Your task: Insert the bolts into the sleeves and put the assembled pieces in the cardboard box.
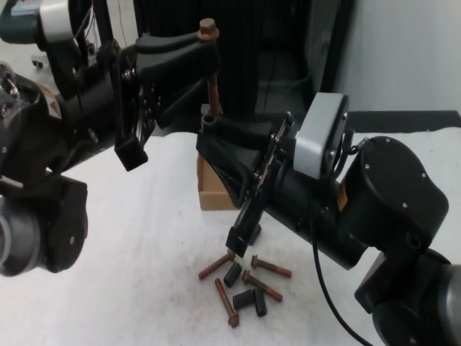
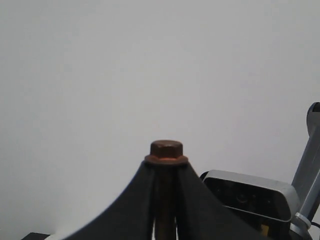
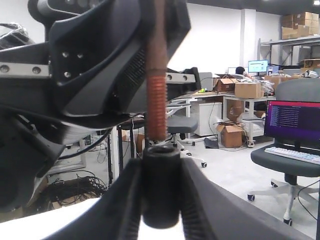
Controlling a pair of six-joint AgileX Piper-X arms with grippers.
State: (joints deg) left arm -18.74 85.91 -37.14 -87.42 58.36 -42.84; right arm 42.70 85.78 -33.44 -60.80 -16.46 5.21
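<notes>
a: how many bolts?
b: five. one bolt (image 2: 166,149) stands upright above the cardboard box (image 1: 213,196), pinched between the fingers of the left gripper (image 2: 165,169). four loose bolts (image 1: 271,267) lie on the bench (image 1: 144,238), on the box's near side.
a: and sleeves?
b: five. the right gripper (image 3: 161,167) is clamped on one sleeve (image 3: 161,200), right beneath that bolt's threaded end. four loose sleeves (image 1: 232,274) lie on the bench, three among the four bolts and one farther back.

Rust-brown bolt (image 2: 166,150); black sleeve (image 3: 161,185); tan box (image 1: 212,200).
</notes>
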